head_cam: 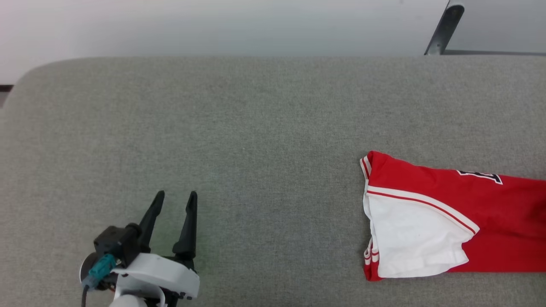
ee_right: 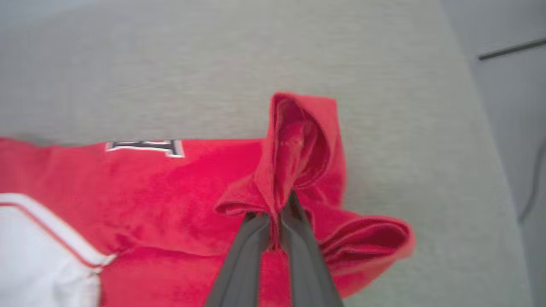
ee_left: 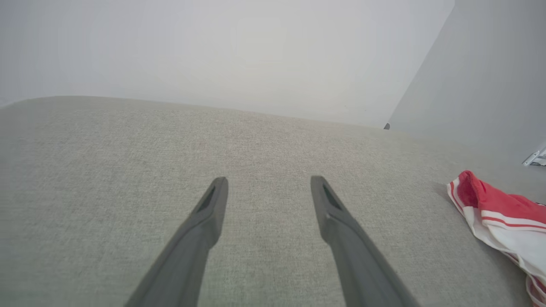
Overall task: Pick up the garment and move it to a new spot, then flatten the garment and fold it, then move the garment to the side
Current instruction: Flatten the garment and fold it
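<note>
A big grey table (head_cam: 256, 128) with a soft, cloth-like top takes up most of the head view. Behind its far edge is a pale wall (head_cam: 213, 25).

The garment (head_cam: 490, 213) is a red shirt. It lies on the right side of the table, near the front, and runs off the right edge of the head view. It is mostly flat there. A white sleeve (head_cam: 409, 230) lies on top of the red part at the shirt's left end.

The left gripper (head_cam: 176, 195) is at the lower left of the head view, well apart from the shirt. Its two dark fingers (ee_left: 213, 209) stand wide apart with nothing between them, and there is bare grey table in front of them. In the left wrist view, the end of the shirt shows far off to the right.

The right gripper (ee_right: 277, 213) shows in its own wrist view. Its fingers are squeezed close together on a bunch of the red cloth. The cloth sticks up past the fingertips in a tall fold, and more folds puff out to the right of it.

A dark slanted bar (head_cam: 443, 30) stands beyond the far right of the table.

A bit of black print (head_cam: 480, 175) with white edges shows on the far side of the shirt. It is too cut off to read.

Thin red and white striped trim (head_cam: 365, 166) runs along the shirt's left tip
</note>
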### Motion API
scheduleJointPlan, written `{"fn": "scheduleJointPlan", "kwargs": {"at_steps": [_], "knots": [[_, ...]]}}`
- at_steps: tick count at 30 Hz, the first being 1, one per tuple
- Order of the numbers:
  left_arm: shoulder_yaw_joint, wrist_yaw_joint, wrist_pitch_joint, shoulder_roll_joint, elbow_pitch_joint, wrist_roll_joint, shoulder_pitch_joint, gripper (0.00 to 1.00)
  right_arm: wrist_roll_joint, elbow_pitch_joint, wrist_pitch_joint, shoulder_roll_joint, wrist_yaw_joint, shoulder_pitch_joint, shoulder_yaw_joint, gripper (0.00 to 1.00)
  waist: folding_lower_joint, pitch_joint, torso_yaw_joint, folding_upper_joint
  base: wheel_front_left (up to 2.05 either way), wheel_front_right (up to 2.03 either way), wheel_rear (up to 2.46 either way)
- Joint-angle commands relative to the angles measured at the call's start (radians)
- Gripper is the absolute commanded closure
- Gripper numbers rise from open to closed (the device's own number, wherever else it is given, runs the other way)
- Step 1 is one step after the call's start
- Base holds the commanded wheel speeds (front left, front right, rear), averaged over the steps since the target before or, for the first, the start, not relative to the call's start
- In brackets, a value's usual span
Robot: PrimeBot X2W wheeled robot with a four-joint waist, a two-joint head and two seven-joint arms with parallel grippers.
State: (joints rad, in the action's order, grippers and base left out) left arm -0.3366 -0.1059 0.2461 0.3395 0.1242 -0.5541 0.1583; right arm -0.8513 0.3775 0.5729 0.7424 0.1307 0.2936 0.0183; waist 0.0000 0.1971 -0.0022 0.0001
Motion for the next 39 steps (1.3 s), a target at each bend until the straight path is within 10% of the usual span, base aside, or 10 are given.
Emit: {"fn": "scheduleJointPlan", "kwargs": {"at_steps": [1,11,25,26,28,29,39], "knots": [[0.004,-0.003,0.003,-0.001,0.004,-0.007,-0.019,0.00,-0.029,-0.088,0.019,-0.014,0.000,-0.023,-0.023,1.00,0.0000,-0.022,0.009,-0.0001,0.00,0.00,0.00],[0.011,-0.001,0.011,-0.014,0.008,-0.022,-0.047,0.00,-0.053,-0.433,0.138,-0.129,0.000,-0.042,-0.176,1.00,0.0000,-0.058,0.039,-0.0001,0.00,0.00,0.00],[0.005,0.014,0.016,-0.030,0.026,-0.017,-0.044,0.00,0.022,-0.371,0.119,-0.265,0.000,0.048,-0.316,1.00,0.0000,-0.054,0.088,-0.0001,0.00,0.00,0.00],[0.005,0.015,0.016,-0.031,0.028,-0.017,-0.044,0.00,0.024,-0.365,0.111,-0.267,0.000,0.052,-0.325,0.93,0.0000,-0.055,0.088,-0.0001,0.00,0.00,0.00],[0.007,0.015,0.017,-0.032,0.033,-0.017,-0.048,0.00,0.023,-0.348,0.095,-0.274,0.000,0.054,-0.338,0.20,0.0000,-0.062,0.086,-0.0001,0.00,0.00,0.00],[0.008,0.015,0.017,-0.031,0.035,-0.018,-0.052,0.00,0.018,-0.341,0.087,-0.278,0.000,0.056,-0.341,0.00,0.0000,-0.066,0.085,-0.0001,0.00,0.00,0.00],[0.006,0.021,0.012,-0.024,0.046,-0.030,-0.063,0.00,-0.014,-0.317,0.038,-0.246,0.000,0.061,-0.361,0.00,0.0000,-0.127,0.034,-0.0001,0.00,0.00,0.00]]}}
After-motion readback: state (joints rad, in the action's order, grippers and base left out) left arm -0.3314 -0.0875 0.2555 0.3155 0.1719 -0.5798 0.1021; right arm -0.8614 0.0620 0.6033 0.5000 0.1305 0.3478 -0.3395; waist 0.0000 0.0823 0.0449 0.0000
